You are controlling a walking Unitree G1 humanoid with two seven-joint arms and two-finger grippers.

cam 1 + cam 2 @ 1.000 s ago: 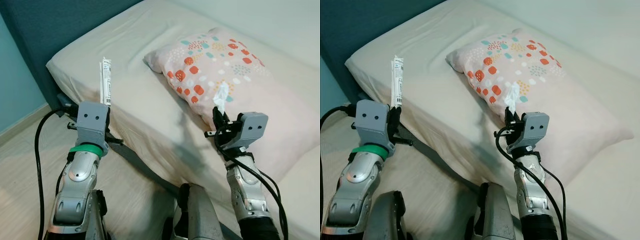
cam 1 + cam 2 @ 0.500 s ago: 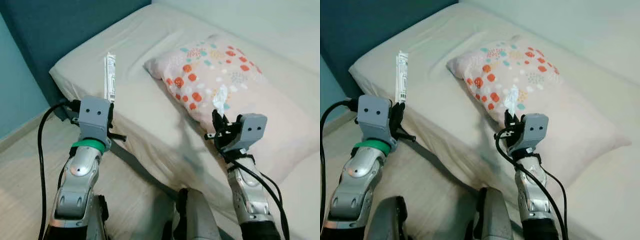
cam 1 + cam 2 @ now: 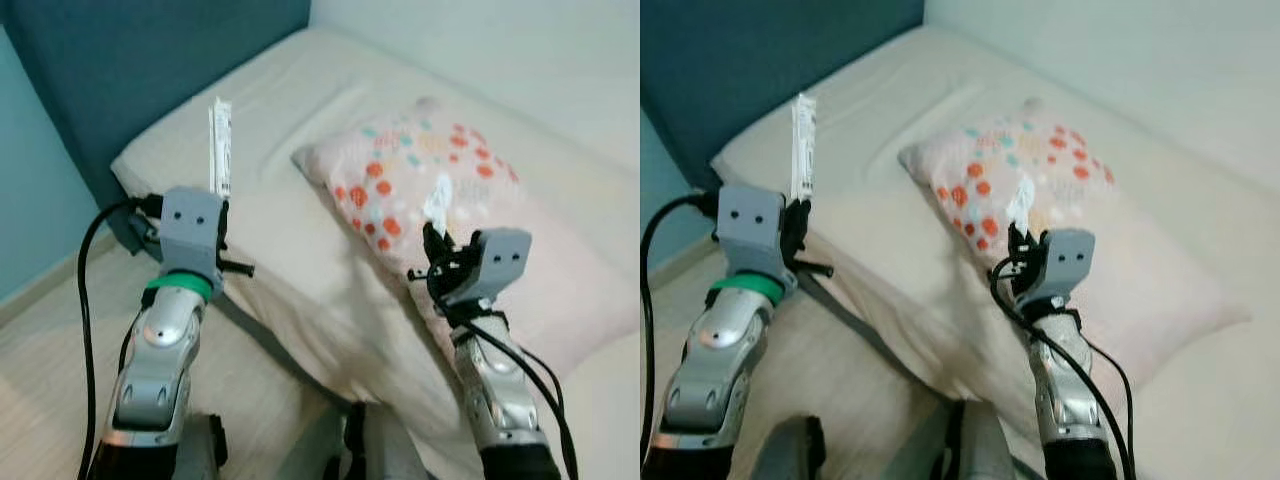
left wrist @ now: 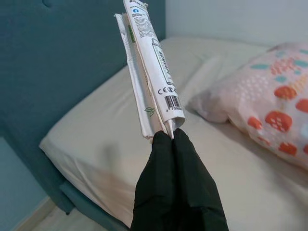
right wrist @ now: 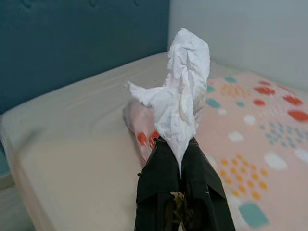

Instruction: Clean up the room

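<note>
flat white printed wrapper (image 4: 153, 67) pinched in left end effector (image 4: 172, 137), crumpled tissue (image 5: 182, 103) in right end effector (image 5: 175, 147)

The cream mattress (image 3: 300, 210) runs from centre frame to the upper right, with open sheet toward the upper left. A pink pillow dotted red and teal (image 3: 470, 200) takes up the right-centre. The dark teal padded headboard (image 3: 130, 70) walls off the upper left, and a pale wall (image 3: 480, 50) closes the upper right. Along the lower left runs a strip of light wooden floor (image 3: 50, 350), beside the mattress edge.
</note>
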